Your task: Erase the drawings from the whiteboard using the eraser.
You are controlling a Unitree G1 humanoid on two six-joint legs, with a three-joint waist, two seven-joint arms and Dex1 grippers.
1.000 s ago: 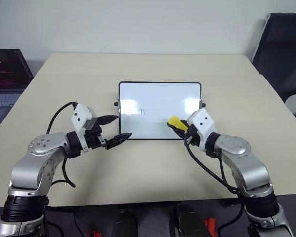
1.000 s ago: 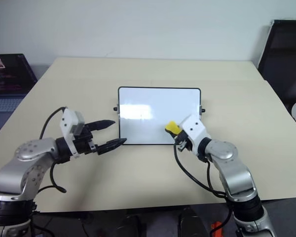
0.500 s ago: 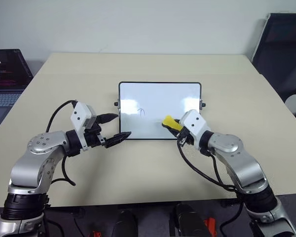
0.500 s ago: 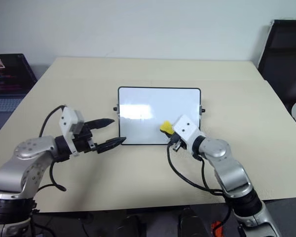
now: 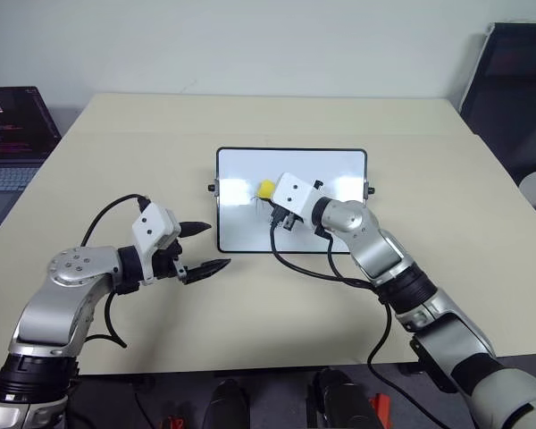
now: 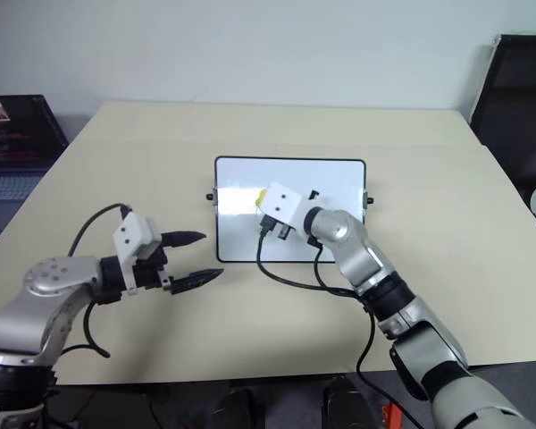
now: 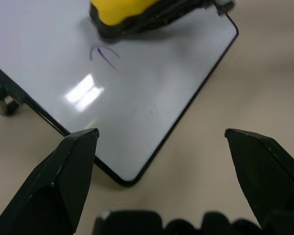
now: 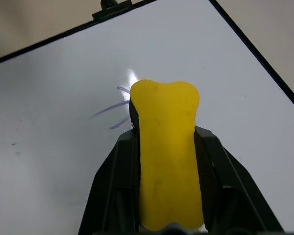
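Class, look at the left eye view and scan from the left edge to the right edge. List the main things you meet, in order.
Open laptop with a lit screen → left gripper with black fingers → small yellow eraser held in the right gripper over the glossy white whiteboard → black chair.
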